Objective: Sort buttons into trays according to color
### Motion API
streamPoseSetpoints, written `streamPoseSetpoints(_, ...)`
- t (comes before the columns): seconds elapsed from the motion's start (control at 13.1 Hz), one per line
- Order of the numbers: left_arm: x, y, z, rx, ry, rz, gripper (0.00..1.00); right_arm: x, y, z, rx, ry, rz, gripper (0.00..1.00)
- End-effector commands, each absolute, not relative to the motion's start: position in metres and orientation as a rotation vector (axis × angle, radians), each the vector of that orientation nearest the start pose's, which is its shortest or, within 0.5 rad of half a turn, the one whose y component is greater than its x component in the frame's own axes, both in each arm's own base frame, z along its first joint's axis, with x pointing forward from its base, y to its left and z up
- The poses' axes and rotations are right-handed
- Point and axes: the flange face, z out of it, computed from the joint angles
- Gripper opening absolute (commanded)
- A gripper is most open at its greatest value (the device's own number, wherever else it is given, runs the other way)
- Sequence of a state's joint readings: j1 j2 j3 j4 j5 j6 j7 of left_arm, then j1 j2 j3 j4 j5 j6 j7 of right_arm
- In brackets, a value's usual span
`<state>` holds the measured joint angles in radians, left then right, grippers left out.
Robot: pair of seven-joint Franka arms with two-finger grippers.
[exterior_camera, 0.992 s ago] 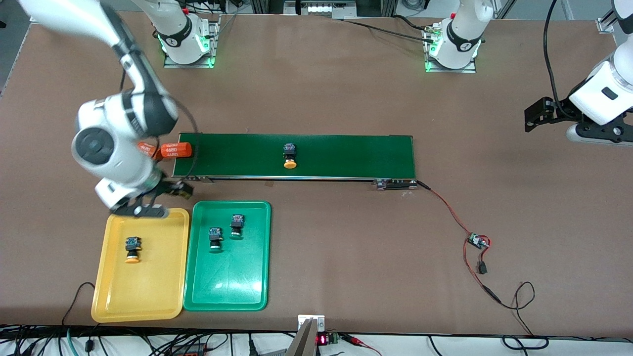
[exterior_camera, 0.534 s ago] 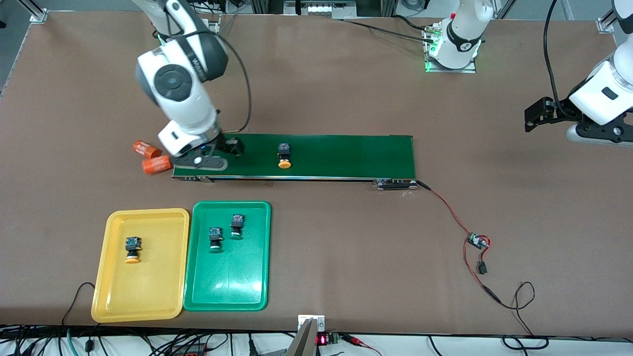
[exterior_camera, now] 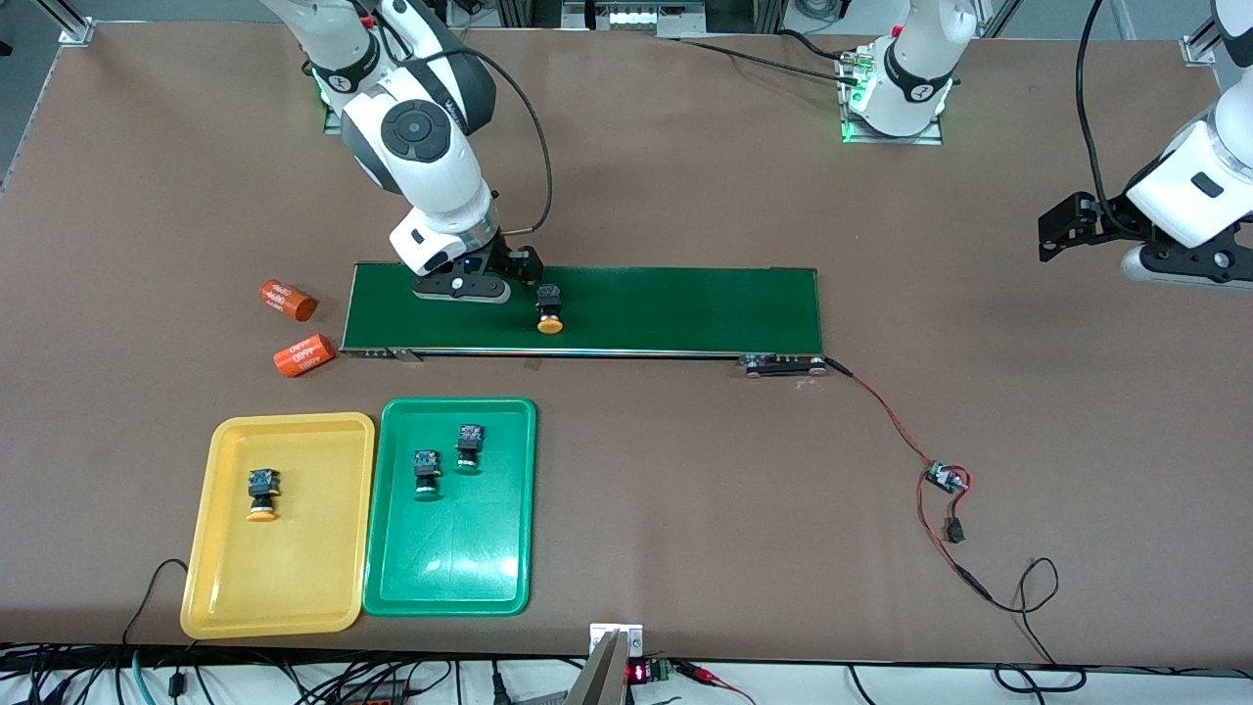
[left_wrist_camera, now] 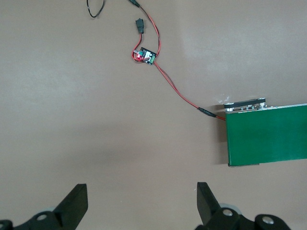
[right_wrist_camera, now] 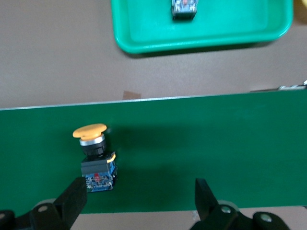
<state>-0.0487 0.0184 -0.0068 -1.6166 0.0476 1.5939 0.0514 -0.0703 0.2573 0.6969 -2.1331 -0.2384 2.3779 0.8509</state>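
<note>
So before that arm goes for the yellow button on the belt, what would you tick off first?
1. Right gripper open: ok, fingers stand apart.
2. Right gripper lined up over the yellow button: not ok, in the right wrist view the button sits close to one finger, off centre.
3. Button lying on the belt, nothing on it: ok.
4. Room in the yellow tray: ok, one button in it.
5. Green tray sorted: ok, two green buttons.
6. Left gripper out of the way: ok, waiting open over bare table.
</note>
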Motion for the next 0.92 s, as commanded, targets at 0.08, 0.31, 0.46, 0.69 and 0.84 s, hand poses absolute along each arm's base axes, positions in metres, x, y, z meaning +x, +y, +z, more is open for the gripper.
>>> streamPoseSetpoints(0.08, 0.557, -0.023, 0.603, -3.074, 0.191, 0.06, 1.0, 0.453, 0.338, 0.302, -3.089, 0.15, -0.033, 1.0)
streamPoseSetpoints(0.31, 0.557, -0.023, 0.603, -3.074, 0.191, 0.06, 1.0, 0.447, 0.348, 0.288, -3.071, 0.142, 0.0, 1.0)
streamPoseSetpoints(0.46, 0.557, -0.024, 0.603, -3.074, 0.194, 0.06, 1.0, 0.447, 0.348, 0.281, -3.068, 0.142, 0.02, 1.0)
streamPoseSetpoints(0.69, 0.557, -0.023, 0.603, -3.074, 0.191, 0.06, 1.0, 0.448, 0.349, 0.268, -3.054, 0.133, 0.035, 1.0)
streamPoseSetpoints(0.84, 0.558, -0.023, 0.602, -3.074, 0.192, 0.062, 1.0, 0.451, 0.345, 0.257, -3.051, 0.132, 0.05, 1.0)
